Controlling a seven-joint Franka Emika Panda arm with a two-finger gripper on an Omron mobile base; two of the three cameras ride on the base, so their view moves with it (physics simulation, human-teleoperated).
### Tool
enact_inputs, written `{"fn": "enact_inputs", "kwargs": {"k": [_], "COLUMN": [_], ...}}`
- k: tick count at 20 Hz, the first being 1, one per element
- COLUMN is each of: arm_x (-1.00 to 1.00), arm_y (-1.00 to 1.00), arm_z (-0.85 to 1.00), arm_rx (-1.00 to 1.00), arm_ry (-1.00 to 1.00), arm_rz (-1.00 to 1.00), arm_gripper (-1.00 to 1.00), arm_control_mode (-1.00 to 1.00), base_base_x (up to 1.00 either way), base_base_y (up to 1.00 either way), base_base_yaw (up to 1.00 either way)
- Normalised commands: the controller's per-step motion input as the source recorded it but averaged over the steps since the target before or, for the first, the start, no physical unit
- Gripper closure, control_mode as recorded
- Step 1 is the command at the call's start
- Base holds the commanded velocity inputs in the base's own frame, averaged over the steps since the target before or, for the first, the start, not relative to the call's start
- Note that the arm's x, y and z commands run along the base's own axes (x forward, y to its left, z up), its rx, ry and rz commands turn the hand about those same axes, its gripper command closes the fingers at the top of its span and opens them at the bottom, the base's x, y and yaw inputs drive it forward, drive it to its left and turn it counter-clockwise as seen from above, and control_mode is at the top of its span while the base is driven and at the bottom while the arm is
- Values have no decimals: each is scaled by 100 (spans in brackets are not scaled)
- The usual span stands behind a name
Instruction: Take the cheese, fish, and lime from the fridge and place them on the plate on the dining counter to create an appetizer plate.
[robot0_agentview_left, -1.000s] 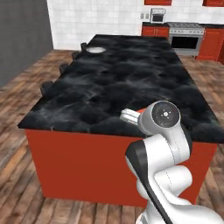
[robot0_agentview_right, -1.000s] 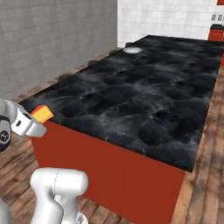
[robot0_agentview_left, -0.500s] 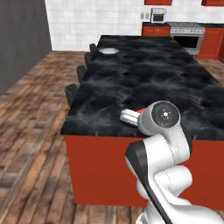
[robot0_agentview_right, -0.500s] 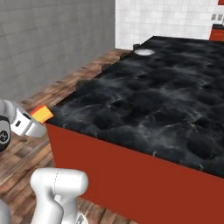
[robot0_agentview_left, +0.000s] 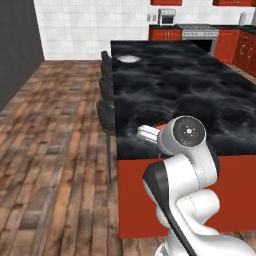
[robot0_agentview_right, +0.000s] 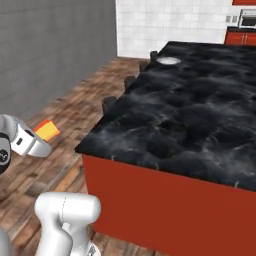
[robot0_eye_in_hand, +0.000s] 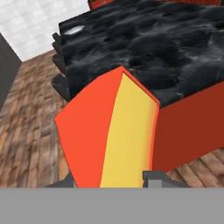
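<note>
The long black marble-patterned dining counter (robot0_agentview_left: 185, 95) on its red base is running away from the robot, its near edge and near-left corner lying just ahead of the arm. To the left of it a broad stretch of brown wooden plank floor (robot0_agentview_left: 55, 140) is lying open, with black stools (robot0_agentview_left: 106, 112) standing tight along the counter's left edge. The round light-grey plate (robot0_agentview_left: 128, 59) is sitting at the far left corner of the countertop, well apart from the robot. The two-finger gripper (robot0_eye_in_hand: 111, 179) is gripping the orange-yellow cheese wedge with a red rind side (robot0_eye_in_hand: 111, 140), jaws probably closed against its sides, though their contact is hidden. The wedge is hanging above the floor, left of the counter's near corner.
</note>
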Motion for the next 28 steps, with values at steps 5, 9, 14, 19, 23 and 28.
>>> {"fn": "enact_inputs", "kwargs": {"k": [5, 9, 14, 19, 23, 28], "arm_x": [0, 0, 0, 0, 0, 0], "arm_y": [0, 0, 0, 0, 0, 0], "arm_z": [0, 0, 0, 0, 0, 0], "arm_rx": [0, 0, 0, 0, 0, 0], "arm_ry": [0, 0, 0, 0, 0, 0], "arm_rz": [0, 0, 0, 0, 0, 0], "arm_gripper": [100, 100, 100, 100, 100, 100], "arm_control_mode": [100, 100, 100, 100, 100, 100], "base_base_x": [38, 38, 44, 68, 88, 95], "base_base_y": [100, 100, 100, 100, 100, 100], "base_base_yaw": [-34, -36, -38, -39, -41, -43]}}
